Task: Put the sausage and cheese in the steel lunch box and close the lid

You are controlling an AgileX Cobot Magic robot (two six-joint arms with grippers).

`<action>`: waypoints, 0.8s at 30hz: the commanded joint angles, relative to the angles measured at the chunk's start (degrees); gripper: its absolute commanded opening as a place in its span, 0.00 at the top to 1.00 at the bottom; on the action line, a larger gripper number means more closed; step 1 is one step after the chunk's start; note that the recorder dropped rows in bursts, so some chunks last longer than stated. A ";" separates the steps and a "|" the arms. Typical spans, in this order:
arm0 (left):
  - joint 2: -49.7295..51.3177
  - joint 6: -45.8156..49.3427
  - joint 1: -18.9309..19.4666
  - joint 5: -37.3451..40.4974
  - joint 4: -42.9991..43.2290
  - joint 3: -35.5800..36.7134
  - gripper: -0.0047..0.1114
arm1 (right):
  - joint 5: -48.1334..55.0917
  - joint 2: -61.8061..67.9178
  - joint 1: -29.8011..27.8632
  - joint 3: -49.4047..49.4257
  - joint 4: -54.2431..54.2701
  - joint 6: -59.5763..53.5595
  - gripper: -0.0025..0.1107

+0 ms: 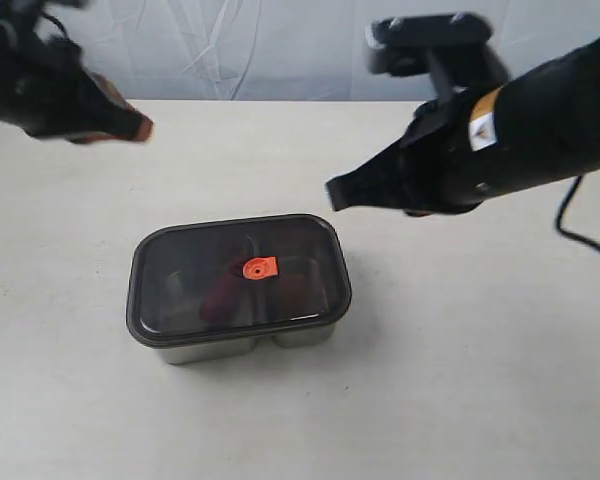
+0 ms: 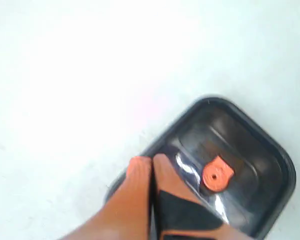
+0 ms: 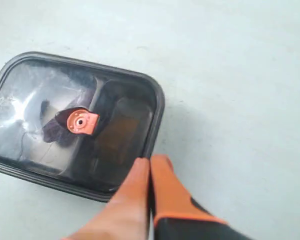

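On the pale table, near its middle, the steel lunch box is seen with the lid laid over it, the orange valve tab at the centre. Through the smoky lid a dark reddish shape, taken to be the sausage, is made out in the compartment on the left of the exterior view. The cheese cannot be told with certainty, though a dull brownish patch is seen under the lid in the other compartment. The left gripper is held above and beyond the box's left end, its orange fingertips pressed together on nothing. The right gripper is held above and off the right end, likewise closed and empty. Neither is touching the lid.

The closing step is judged to be done: the lid's rim is seen lying even round the steel wall, with no corner raised, though whether the seal is pressed home cannot be told. The arms are to be drawn away next, with the lid left as it is. Open table is seen on every side of the box, so room for either arm is ample; only the table's far edge, behind both grippers, need be minded.
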 commanded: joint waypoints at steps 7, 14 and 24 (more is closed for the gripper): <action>-47.95 -5.95 -0.24 -4.18 4.17 23.82 0.96 | -2.56 -10.43 -1.13 9.88 4.24 0.02 0.98; -57.40 -5.95 -0.24 5.40 4.17 24.09 0.96 | -3.02 -10.43 -1.13 9.88 4.37 0.02 0.98; -59.65 -5.95 -0.24 5.39 3.58 24.09 0.96 | -3.10 -23.78 -18.61 9.88 10.40 0.07 0.98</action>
